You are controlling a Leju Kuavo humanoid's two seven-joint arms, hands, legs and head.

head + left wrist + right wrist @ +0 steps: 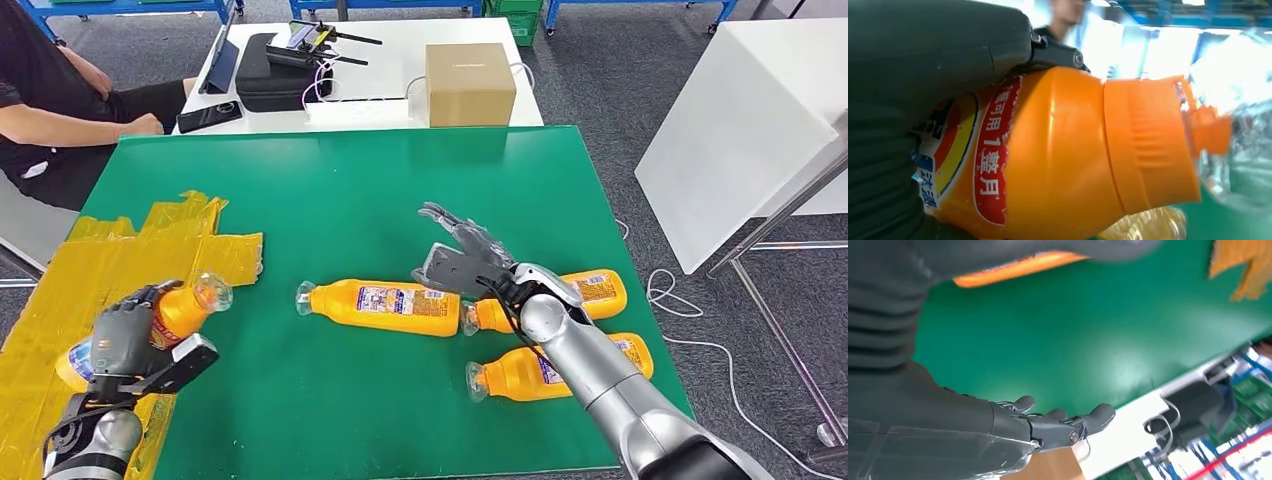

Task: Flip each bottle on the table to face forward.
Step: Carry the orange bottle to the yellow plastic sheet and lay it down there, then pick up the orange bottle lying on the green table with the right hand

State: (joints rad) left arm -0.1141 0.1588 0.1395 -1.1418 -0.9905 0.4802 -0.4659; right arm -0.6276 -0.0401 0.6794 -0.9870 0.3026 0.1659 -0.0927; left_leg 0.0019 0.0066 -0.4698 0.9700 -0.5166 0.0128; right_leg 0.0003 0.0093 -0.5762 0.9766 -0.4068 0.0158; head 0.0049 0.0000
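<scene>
Four orange bottles are seen on or over a green mat. One bottle is gripped by the left hand above the yellow taped patch at the mat's left side; its long axis is tilted, with the clear cap raised toward the right and away from the robot and its base low at the left. In the left wrist view the held bottle's orange shoulder, ribbed collar and red label strip with white characters are shown close up.

Three bottles lie flat, long axes running left to right, caps pointing left. The middle bottle lies near the mat's centre with a printed label facing up. The far right bottle and the near right bottle lie one behind the other, both partly covered by the right arm.

The right hand is held above the mat beyond the middle bottle, fingers spread and holding nothing.

Beyond the mat, a cardboard box and a black case are set on a white table, where a person is seated.
</scene>
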